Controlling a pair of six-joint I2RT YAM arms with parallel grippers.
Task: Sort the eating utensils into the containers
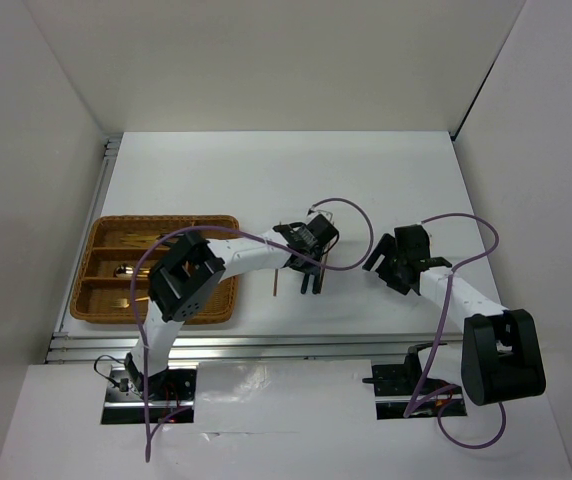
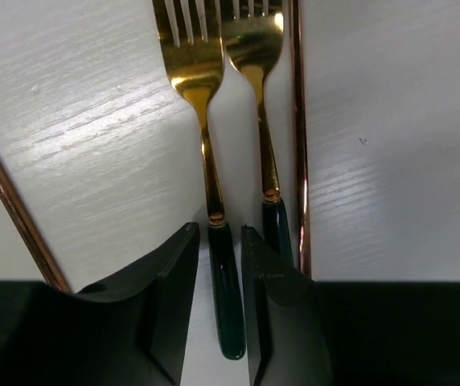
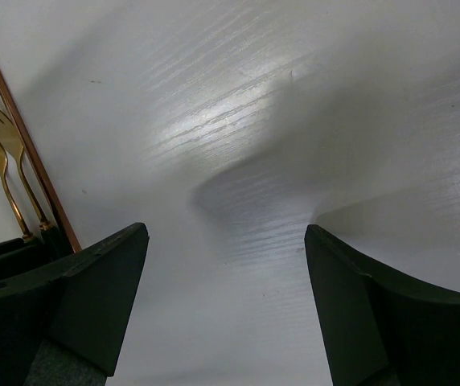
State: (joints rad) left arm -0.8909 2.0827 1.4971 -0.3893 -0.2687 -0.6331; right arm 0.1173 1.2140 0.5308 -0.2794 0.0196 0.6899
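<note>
At far left the wicker tray [image 1: 126,219] sits on the table [image 1: 286,180], with gold utensils [image 1: 121,270] lying in its compartments. Mid-table, my left gripper [image 2: 219,241] is down low, jaws narrow and straddling the dark green handle of the left fork [image 2: 206,145]. A sliver of table shows beside the handle, so I am around it, not clamped on it. One copper-coloured stick [image 2: 9,201] slants off to the left. A second fork [image 2: 264,137] lies parallel just beside the first, and another stick [image 2: 297,121] runs along its right side, touching or nearly so. My right gripper [image 3: 226,233] hovers over bare table to the right of the forks, jaws wide and nothing between them.
</note>
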